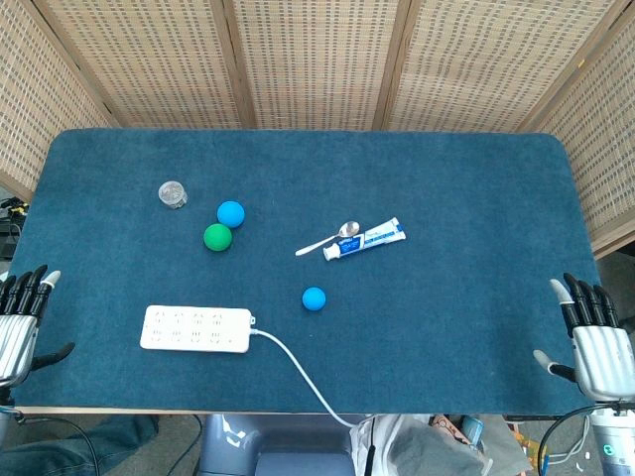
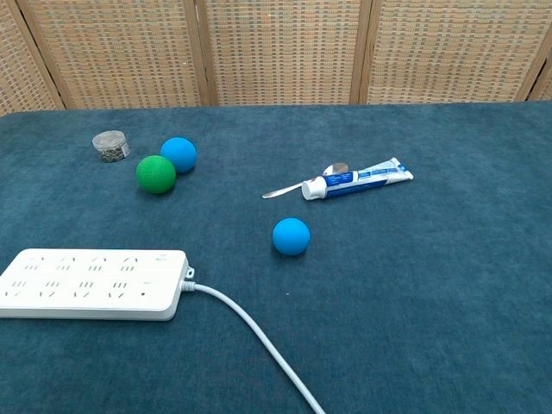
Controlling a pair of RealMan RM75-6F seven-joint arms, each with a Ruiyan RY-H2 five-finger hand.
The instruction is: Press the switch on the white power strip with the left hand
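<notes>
The white power strip lies flat near the table's front left, its grey cord running off to the front right. Its switch is too small to make out. My left hand hovers at the table's left edge, well left of the strip, fingers spread and holding nothing. At the right edge my right hand is likewise spread and empty. The chest view shows neither hand.
Behind the strip sit a green ball, a blue ball and a small clear jar. Another blue ball, a spoon and a toothpaste tube lie mid-table.
</notes>
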